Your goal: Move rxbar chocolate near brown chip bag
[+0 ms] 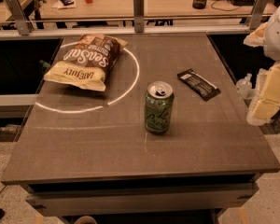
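Tool (267, 97) off table (84, 143) rt edge; desks (177, 3) behind.

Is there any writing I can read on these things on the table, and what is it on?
"Sea Salt": white script on the brown chip bag, upside down here.
"LATE JULY": its yellow band, also upside down.
On the green can: pale script, too blurred to read.
On the rxbar chocolate: pale lettering, too small to read.
On the gripper, beyond the table's right edge: none visible.
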